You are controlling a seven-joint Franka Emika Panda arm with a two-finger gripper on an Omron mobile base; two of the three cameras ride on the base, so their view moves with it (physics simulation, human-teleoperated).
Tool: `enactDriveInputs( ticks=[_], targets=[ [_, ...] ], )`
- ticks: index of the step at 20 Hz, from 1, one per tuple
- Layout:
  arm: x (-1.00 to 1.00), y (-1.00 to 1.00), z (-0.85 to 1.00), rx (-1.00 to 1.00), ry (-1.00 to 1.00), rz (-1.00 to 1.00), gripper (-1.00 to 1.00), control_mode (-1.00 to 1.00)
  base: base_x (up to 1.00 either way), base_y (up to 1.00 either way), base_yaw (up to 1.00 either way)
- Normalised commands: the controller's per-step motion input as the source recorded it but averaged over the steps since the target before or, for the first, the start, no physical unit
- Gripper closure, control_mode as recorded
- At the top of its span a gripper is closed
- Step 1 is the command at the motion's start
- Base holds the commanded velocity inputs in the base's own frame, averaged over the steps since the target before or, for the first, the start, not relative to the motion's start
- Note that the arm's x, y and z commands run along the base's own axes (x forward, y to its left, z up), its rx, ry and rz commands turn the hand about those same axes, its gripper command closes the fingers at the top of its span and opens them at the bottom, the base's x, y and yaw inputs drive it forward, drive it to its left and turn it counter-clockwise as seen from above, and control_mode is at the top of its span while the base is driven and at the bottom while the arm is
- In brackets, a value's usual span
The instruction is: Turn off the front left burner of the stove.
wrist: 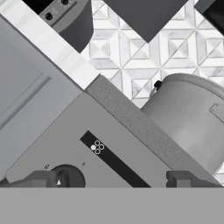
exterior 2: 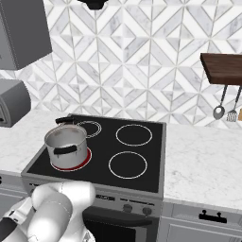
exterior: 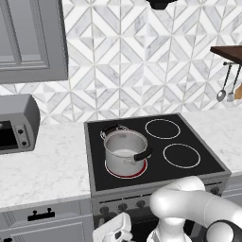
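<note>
The fingers (wrist: 111,179) stand apart before the stove (wrist: 109,144) panel, one knob (wrist: 65,177) beside the left fingertip. The front left burner (exterior: 126,171) glows beyond, under the pot (exterior: 125,150); closing off-centre, or on a neighbouring knob, would likely leave it lit.

The stove (exterior: 156,142) was a black glass cooktop with a grey front panel and dark knobs. Its front left burner (exterior: 126,171) glowed red, with a steel pot (exterior: 125,152) standing upright on it.

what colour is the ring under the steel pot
Red, glowing: the front left burner shows a red rim around the pot, clearest in the left base view.
</note>
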Motion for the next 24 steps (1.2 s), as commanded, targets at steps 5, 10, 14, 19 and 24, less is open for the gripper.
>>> enactDriveInputs(
  ticks=[5,10,14,19,24],
  targets=[
    [0.10,0.00,0.00,0.00,0.00,0.00,-1.00,-1.00,0.00,0.00,0.00],
    [0.13,0.00,-0.02,0.00,0.00,0.00,-1.00,-1.00,0.00,0.00,0.00],
    [0.14,0.00,-0.10,0.00,0.00,0.00,-1.00,-1.00,0.00,0.00,0.00],
    [0.12,0.00,-0.18,0.00,0.00,0.00,-1.00,-1.00,0.00,0.00,0.00],
    [0.11,0.00,-0.27,-0.01,0.00,0.00,-1.00,-1.00,0.00,0.00,0.00]
  ],
)
